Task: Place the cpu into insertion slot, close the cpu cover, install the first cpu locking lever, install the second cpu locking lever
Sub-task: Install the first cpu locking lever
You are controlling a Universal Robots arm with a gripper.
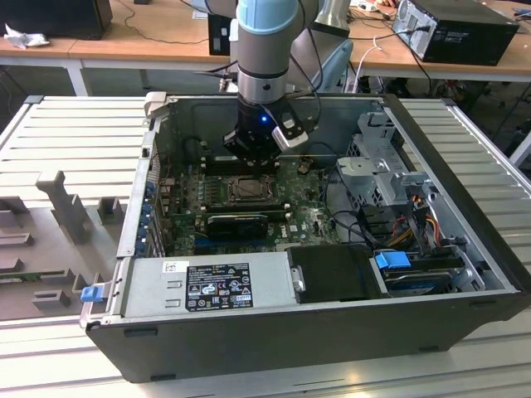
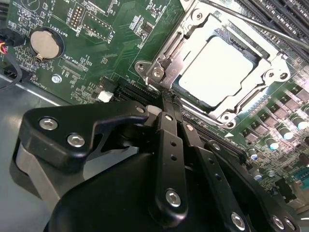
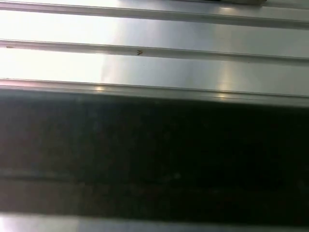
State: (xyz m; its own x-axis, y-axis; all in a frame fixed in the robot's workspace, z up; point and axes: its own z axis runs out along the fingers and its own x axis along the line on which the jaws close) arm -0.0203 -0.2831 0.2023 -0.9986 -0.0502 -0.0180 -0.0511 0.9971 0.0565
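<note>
down inside the open pc case (image 1: 465, 274) the cpu (image 2: 217, 70) already sits in the insertion slot (image 2: 170, 54) under the cpu cover (image 2: 270, 72), jaws together and empty beside it, so a crooked push could probably slip onto the motherboard (image 2: 96, 43).

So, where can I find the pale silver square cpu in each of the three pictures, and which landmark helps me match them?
Exterior view: the pale silver square cpu lies mid-motherboard, just below the black gripper.
Second wrist view: the cpu sits under the closed silver cpu cover, beyond the gripper.
First wrist view: not in it; I see pale ribbed metal and a dark band.
Shared landmark: the green motherboard, in the exterior and second wrist views.
</note>
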